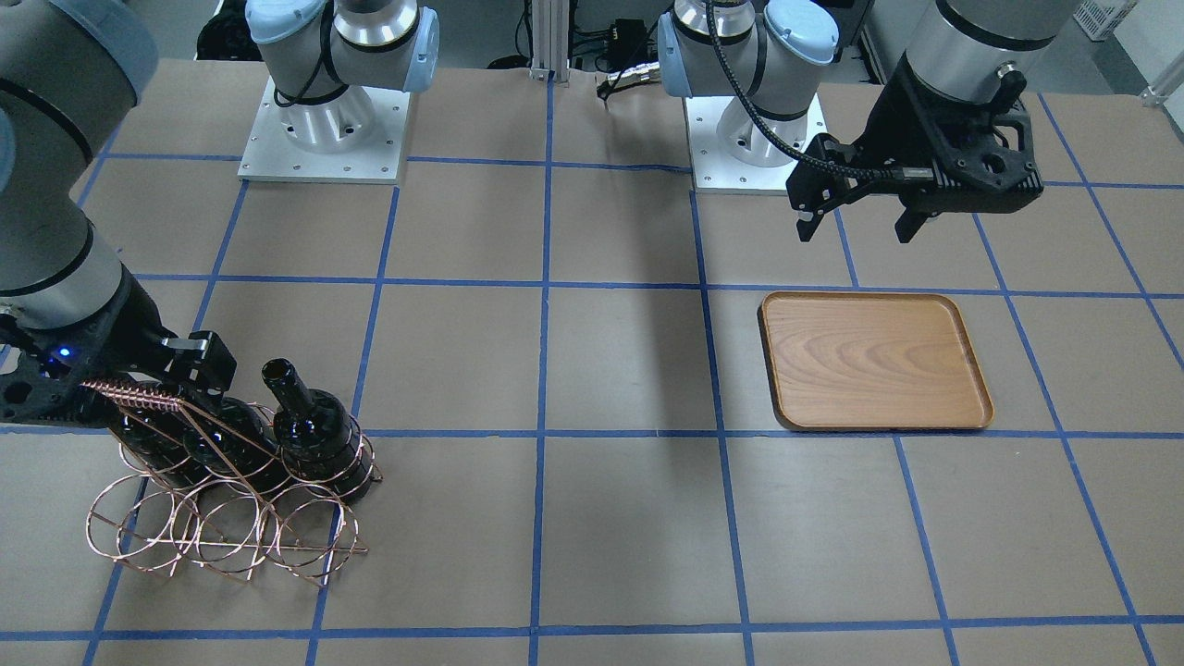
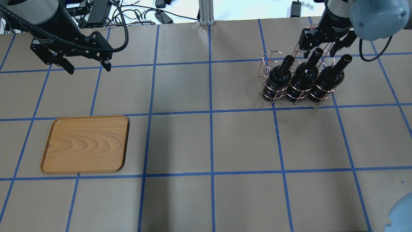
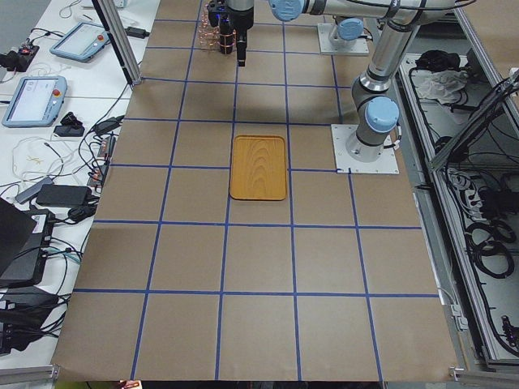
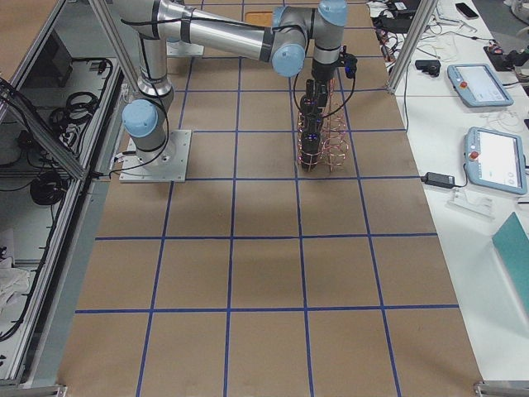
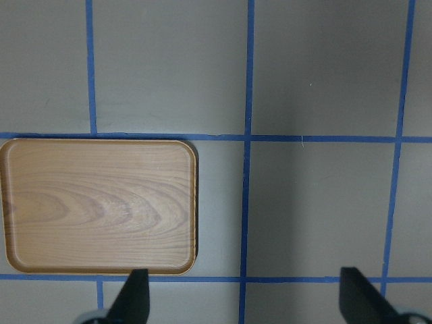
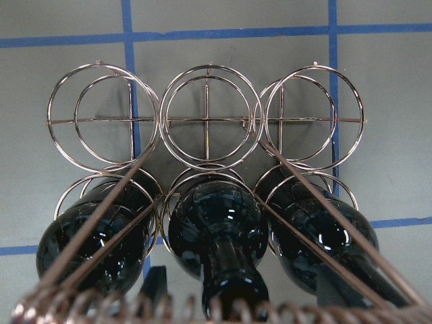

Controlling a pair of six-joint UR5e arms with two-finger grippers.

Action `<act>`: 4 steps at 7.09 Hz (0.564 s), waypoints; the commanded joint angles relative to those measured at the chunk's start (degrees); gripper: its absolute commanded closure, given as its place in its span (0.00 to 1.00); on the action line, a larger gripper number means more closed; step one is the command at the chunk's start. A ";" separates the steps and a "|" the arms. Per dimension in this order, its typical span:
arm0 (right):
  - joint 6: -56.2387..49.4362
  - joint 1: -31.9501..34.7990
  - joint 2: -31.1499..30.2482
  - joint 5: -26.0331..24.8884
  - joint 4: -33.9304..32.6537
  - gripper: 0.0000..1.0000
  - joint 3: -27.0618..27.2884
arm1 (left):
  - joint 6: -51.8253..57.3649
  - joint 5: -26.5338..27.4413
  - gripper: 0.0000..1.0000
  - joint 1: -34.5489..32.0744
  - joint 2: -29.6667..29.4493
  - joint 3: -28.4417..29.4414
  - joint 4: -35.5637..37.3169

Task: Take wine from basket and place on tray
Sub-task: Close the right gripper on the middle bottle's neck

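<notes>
Three glossy near-black wine bottles stand in the near row of the copper wire basket: the left bottle, the middle bottle and the right bottle. My right gripper is open and low over the basket, its fingers on either side of the middle bottle's neck with gaps on both sides. The basket's coiled handle crosses just under the wrist camera. The wooden tray lies bare on my left side. My left gripper is open and empty, hovering beyond the tray's far edge.
The basket's other row of rings is empty. The table is brown paper with a grid of blue tape. Both arm bases stand at the table's robot edge. Cables and pendants lie beyond the table's far edge.
</notes>
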 commanded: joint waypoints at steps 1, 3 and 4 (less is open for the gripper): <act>0.20 0.22 0.15 0.11 -0.36 0.36 -0.05 | 0.00 0.04 0.00 0.00 -0.01 0.01 -0.04; 0.20 0.31 -0.02 0.02 -0.19 0.71 -0.05 | 0.00 0.04 0.00 0.00 -0.01 0.01 -0.04; 0.20 0.31 -0.11 0.02 -0.01 0.74 -0.05 | 0.00 -0.05 0.00 0.00 -0.01 0.01 -0.04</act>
